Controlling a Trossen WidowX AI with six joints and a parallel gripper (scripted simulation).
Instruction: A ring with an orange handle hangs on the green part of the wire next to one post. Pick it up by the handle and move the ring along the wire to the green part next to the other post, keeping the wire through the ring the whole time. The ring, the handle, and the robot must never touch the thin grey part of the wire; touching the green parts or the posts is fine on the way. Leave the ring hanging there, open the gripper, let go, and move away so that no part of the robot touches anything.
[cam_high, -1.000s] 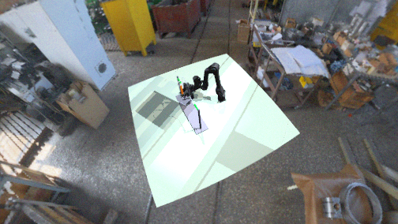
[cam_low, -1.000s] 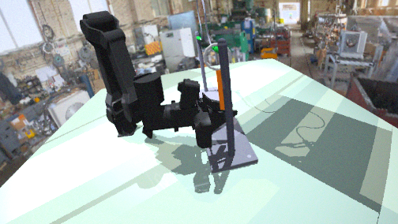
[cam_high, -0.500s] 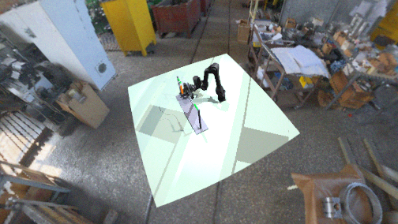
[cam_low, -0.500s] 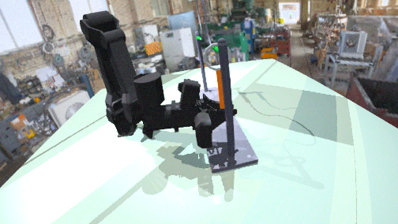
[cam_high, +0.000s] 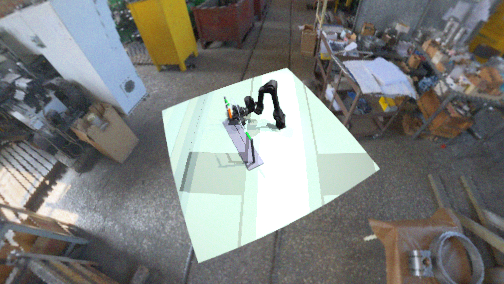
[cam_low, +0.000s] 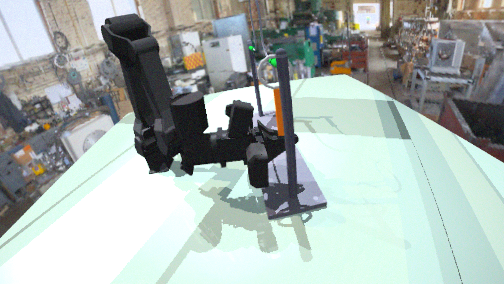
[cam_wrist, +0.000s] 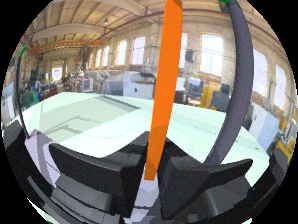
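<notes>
The orange handle hangs below the ring, which is around the wire at the green part beside the nearer post. The ring's top is outside the wrist view. My gripper is shut on the lower end of the handle, with one finger on each side. In the exterior view the post partly hides the fingertips. The other post has its own green part.
Both posts stand on a grey-purple base plate on the pale table. The nearer post is close beside the fingers. The thin grey wire rises between the green parts and is hard to make out.
</notes>
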